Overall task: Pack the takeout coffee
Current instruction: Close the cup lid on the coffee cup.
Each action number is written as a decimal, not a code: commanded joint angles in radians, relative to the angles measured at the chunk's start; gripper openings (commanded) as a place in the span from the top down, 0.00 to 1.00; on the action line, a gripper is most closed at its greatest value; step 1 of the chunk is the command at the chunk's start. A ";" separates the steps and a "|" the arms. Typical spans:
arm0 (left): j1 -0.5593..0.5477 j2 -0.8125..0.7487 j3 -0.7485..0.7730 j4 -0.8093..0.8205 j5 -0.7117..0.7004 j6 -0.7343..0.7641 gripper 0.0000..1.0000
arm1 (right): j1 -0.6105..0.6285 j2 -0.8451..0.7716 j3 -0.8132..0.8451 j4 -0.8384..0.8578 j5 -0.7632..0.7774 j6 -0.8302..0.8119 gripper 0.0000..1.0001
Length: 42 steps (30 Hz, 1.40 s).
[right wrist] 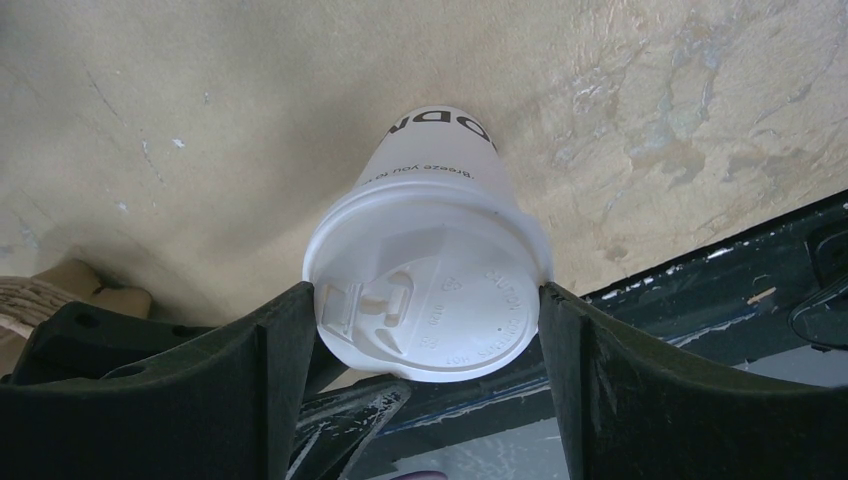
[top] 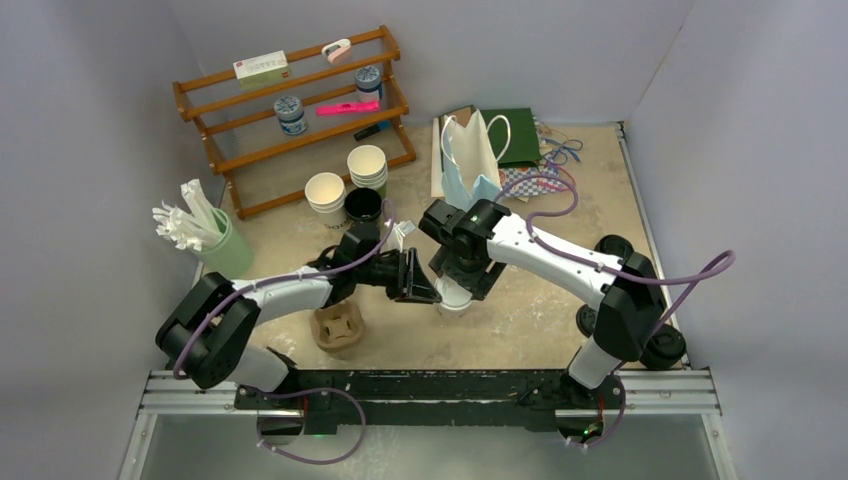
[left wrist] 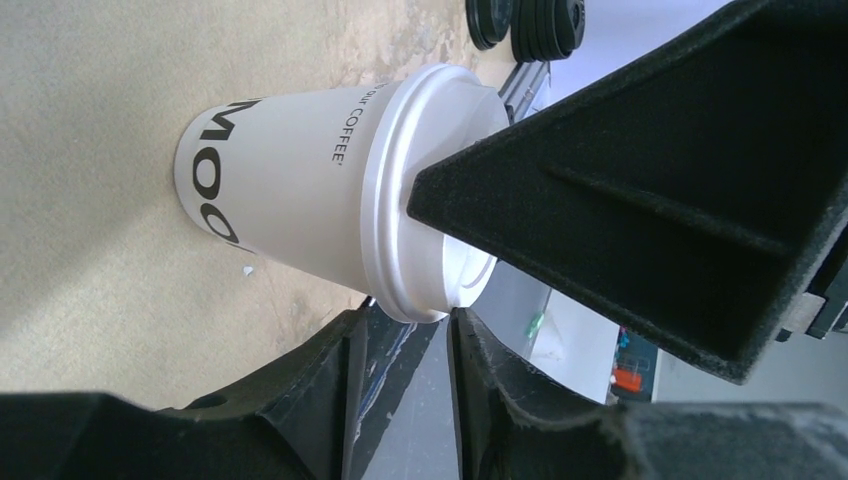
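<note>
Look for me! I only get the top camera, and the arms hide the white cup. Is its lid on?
Observer: Yes. The right wrist view shows the white lid seated on the white cup.
Operator: Is anything holding it?
Observer: The right gripper has one finger against each side of the lid's rim.
Operator: What about the other arm?
Observer: The left gripper, fingers slightly apart, sits right at the lid's edge. I can't tell whether it touches.
</note>
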<state>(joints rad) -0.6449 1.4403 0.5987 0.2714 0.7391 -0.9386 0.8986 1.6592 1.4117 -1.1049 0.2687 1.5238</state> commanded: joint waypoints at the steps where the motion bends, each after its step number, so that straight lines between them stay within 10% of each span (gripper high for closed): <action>1: 0.002 -0.036 0.024 -0.121 -0.130 0.063 0.61 | 0.006 0.081 -0.069 0.093 0.031 0.007 0.20; 9: 0.009 -0.119 0.060 -0.172 -0.125 0.071 0.49 | 0.006 0.072 -0.022 0.111 0.049 -0.102 0.20; 28: 0.106 -0.321 -0.046 -0.193 -0.142 0.001 0.51 | 0.006 -0.093 -0.116 0.451 -0.097 -0.945 0.12; 42: 0.137 -0.283 -0.057 -0.159 -0.134 -0.001 0.52 | 0.008 -0.243 -0.260 0.523 -0.200 -1.096 0.05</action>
<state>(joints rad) -0.5167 1.1374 0.5575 0.0601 0.5983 -0.9249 0.9024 1.4494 1.1721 -0.6029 0.1047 0.4755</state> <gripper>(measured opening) 0.486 0.934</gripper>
